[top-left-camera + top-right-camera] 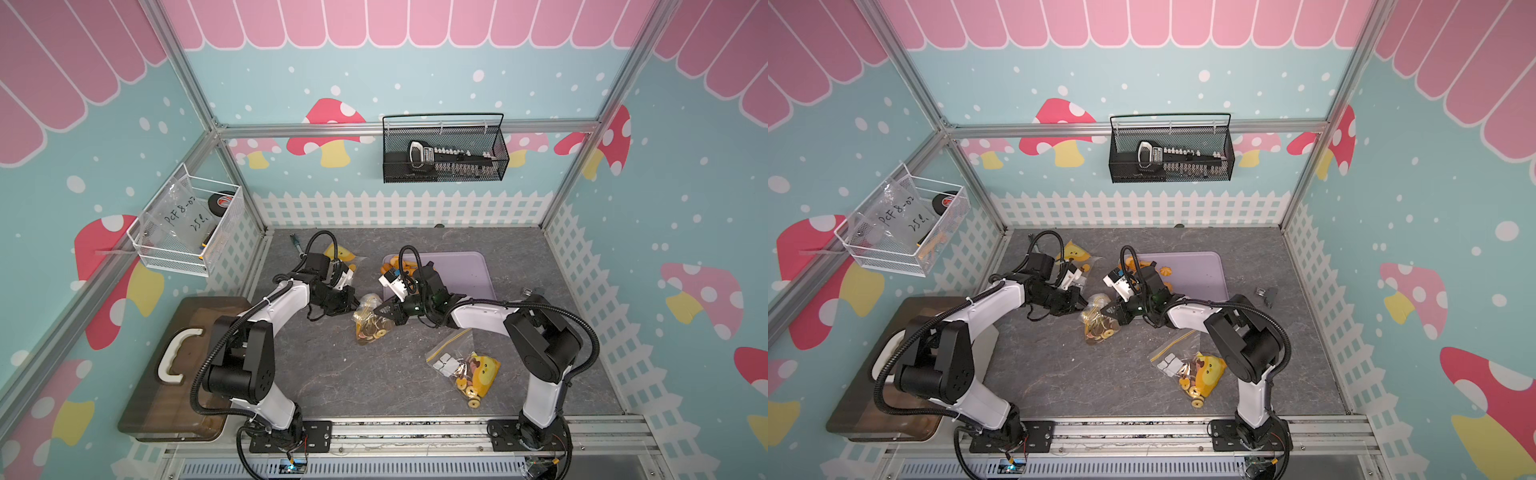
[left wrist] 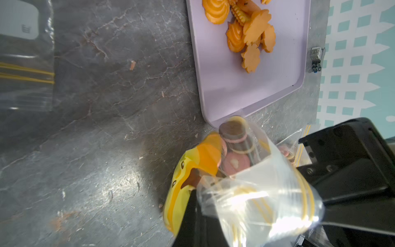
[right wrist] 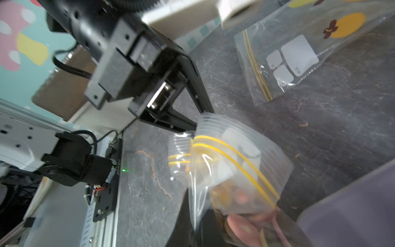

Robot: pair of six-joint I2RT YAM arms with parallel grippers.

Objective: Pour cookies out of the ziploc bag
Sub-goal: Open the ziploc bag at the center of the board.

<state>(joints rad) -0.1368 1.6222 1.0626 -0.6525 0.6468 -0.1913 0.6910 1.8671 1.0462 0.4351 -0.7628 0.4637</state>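
Pinching the clear ziploc bag (image 1: 368,318) from both sides. The left jaws are closed on its yellow-striped zip edge and the right jaws are closed on the opposite side. The tips nearly face each other across the plastic. The bag hangs low over the grey bench (image 1: 353,382), right between the two sets of jaws, top end up at the tips. Its loaded end sags away toward the arm bases. Can't tell if it touches the bench.

The cookies (image 1: 372,331) are inside, bunched at the low end: brown, pink and tan rings plus orange ones. The left wrist view shows brown and pink discs (image 2: 235,139) through the plastic.

A lilac tray (image 1: 469,270) sits just beyond the right jaws, its corner near the bag. A heap of orange flower and swirl biscuits (image 2: 245,27) is on it.

A second bag (image 1: 461,365), with rings and a yellow print, lies flat on the bench to the right of the right jaws, nearer the arm bases, well apart. A third bag (image 1: 340,253) lies beyond the left jaws, partly hidden by the arm.
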